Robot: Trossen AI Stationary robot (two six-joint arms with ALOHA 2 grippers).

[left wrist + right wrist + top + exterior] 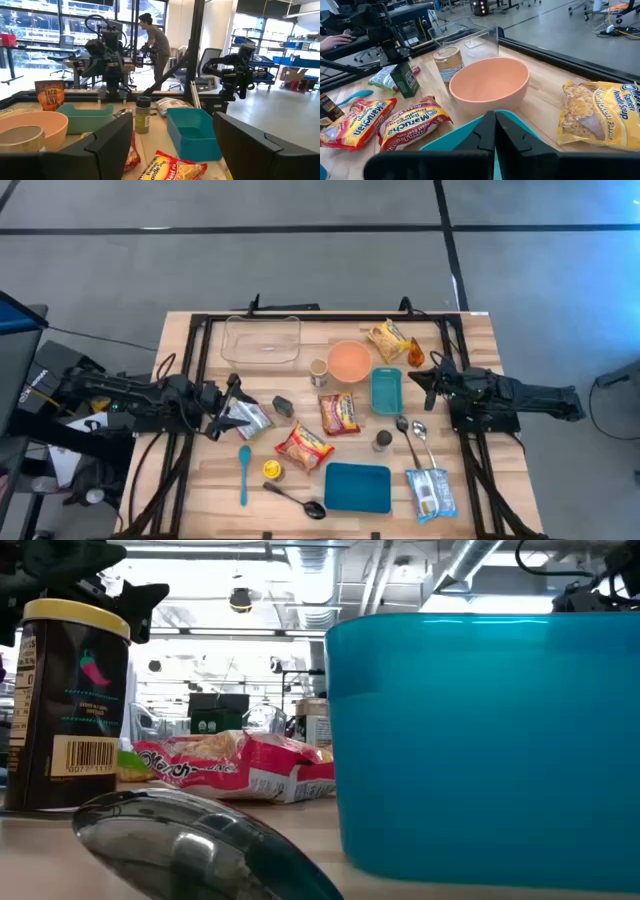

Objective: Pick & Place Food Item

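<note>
Near the worktop's left edge, my left pincer (232, 402) gapes empty; the silver food pouch (249, 418) lies just beside it.

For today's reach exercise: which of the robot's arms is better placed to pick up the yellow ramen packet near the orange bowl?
Right, probably. The right gripper sits beside the yellow ramen packet, fingers shut. The left gripper is open across the table, beyond the orange bowl.
</note>
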